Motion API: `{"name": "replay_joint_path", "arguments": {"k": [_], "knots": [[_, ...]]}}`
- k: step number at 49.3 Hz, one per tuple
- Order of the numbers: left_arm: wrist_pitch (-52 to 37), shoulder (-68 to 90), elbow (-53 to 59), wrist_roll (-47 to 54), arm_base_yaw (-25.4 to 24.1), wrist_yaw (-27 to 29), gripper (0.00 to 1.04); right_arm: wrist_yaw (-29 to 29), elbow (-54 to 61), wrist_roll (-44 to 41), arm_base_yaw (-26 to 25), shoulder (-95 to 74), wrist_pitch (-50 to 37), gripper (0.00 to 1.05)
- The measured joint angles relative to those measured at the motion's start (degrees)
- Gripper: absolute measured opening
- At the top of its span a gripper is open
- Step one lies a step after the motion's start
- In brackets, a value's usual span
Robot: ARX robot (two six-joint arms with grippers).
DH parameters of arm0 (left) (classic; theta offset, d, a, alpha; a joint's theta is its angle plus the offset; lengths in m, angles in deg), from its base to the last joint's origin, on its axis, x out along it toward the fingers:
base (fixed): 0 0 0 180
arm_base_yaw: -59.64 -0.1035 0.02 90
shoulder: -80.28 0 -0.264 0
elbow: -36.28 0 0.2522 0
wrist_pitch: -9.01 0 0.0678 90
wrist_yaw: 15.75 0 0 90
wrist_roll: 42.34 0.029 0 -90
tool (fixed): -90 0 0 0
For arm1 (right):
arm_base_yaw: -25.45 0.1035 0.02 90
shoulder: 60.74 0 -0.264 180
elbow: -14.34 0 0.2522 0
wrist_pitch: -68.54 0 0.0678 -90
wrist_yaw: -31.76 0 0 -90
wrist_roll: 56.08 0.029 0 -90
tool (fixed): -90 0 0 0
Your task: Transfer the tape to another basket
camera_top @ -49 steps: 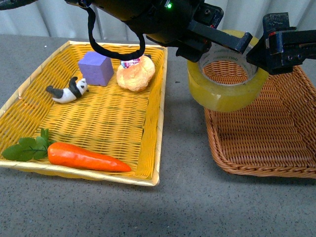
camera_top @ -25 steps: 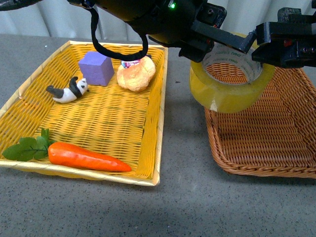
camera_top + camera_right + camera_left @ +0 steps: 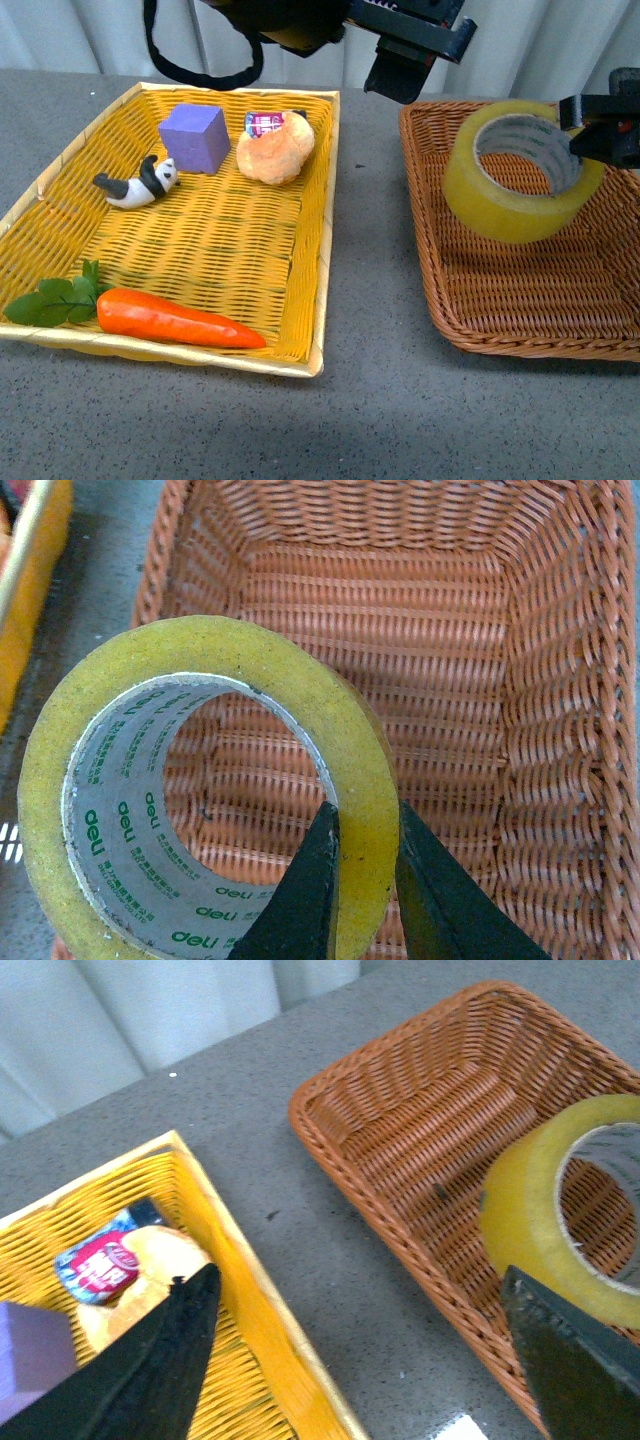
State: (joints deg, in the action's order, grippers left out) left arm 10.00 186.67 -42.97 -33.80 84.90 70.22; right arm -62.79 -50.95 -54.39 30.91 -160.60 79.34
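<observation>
grey tabletop (image 3: 370, 300) carried the dark brown basket (image 3: 520, 290). the tape (image 3: 500, 200) hung tilted over it, one side of the roll pinched by the right gripper (image 3: 362, 825). the left gripper (image 3: 360, 1290) stood spread wide, holding nothing, raised near the basket's far left corner.

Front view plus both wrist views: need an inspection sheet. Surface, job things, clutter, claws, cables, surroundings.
Surface: grey tabletop, no spills seen.
Job's things: tape held tilted in the air above the brown basket; nothing else seen in that basket.
Clutter: yellow tray holds a purple block, panda, bun and carrot.
Claws: right claw shut on the tape's wall, one finger inside the ring, one outside. Left claw open, holding nothing.
Cables: black cable loops down above the tray's far edge.
Surroundings: pale curtain behind the table.
</observation>
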Motion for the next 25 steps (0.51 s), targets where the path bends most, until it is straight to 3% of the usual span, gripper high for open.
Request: {"name": "replay_joint_path", "arguments": {"k": [4, 16, 25], "knots": [[-2.7, -1.3, 2.6, -1.4, -1.3, 1.9, 1.0, 0.0, -0.5, -0.1, -1.5, -2.0, -0.2, 0.11], [-10.9, -2.9, 9.0, -8.1, -6.4, 9.8, 0.98, -0.3, -0.5, 0.1, -3.2, -8.6, -2.8, 0.11], [-14.7, -3.0, 10.8, -10.4, -7.5, 11.9, 0.98, 1.0, 0.9, -0.6, -3.0, -10.2, -7.1, 0.13]]}}
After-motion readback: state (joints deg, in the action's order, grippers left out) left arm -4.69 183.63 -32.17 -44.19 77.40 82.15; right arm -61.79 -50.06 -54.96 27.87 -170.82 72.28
